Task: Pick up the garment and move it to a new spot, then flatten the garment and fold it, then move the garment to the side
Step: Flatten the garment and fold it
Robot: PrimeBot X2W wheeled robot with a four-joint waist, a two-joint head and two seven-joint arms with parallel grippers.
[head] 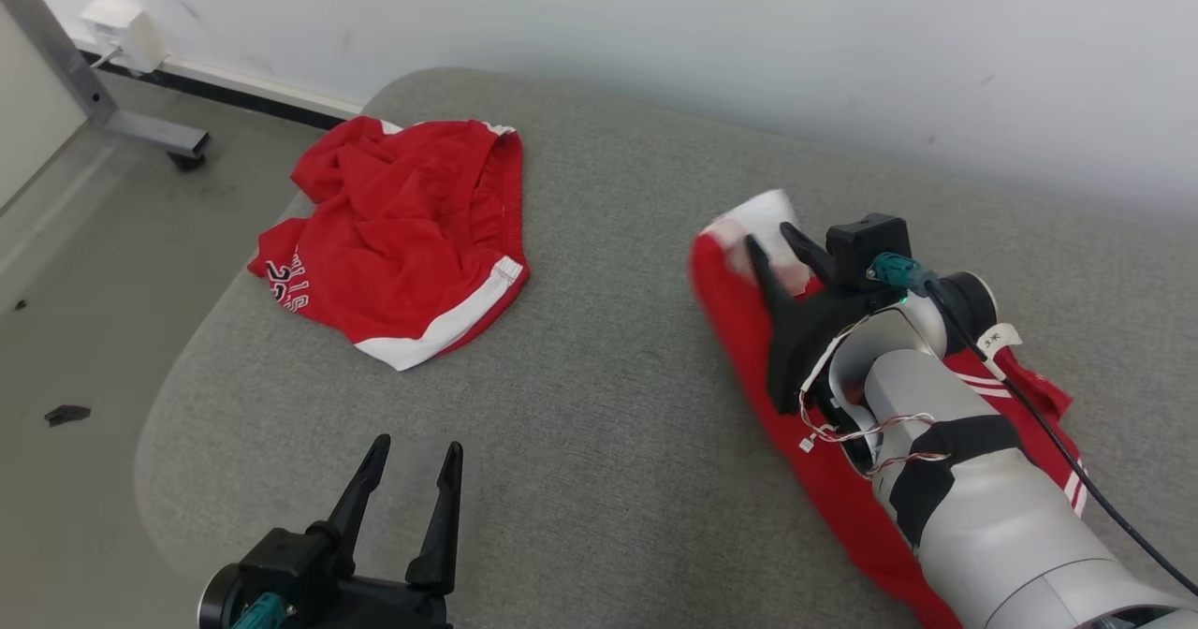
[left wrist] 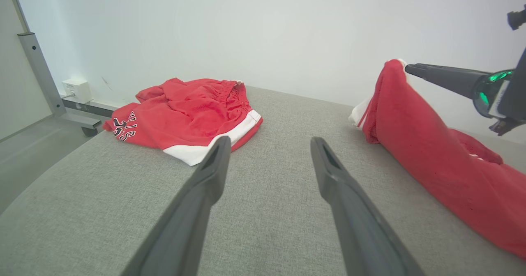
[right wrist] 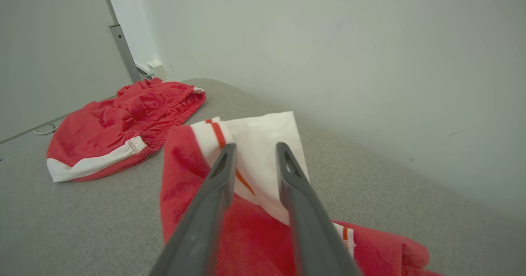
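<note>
the rounded grey cloth-covered desk (head: 608,404) carries everything. on its right side lies the long red fleecy garment with a white band (head: 739,339), stretched out under the pale right forearm (head: 992,507), with its white end lifted off the desk.

it looks light, limp and soft. it will likely sag, fold on itself and drag on the rough covering rather than slide. it is not fragile, but it will not keep a shape. the firmest hold should be a doubled edge such as the band or a corner of it, and two corners at once would suit flattening.

well apart, at the far left of the desk, lies a crumpled pair of red shorts with white trim and black lettering (head: 402,236).

the right hand (head: 769,236) is at the garment's raised end, its two dark fingers parted a little. the left hand (head: 418,444) hovers spread wide over bare desk near the front edge, well apart from both garments.

the white band (right wrist: 267,132) stands just behind and between the right fingertips and meets them in the left wrist view. it looks loose rather than pinched, though i cannot tell whether a fold is caught.
</note>
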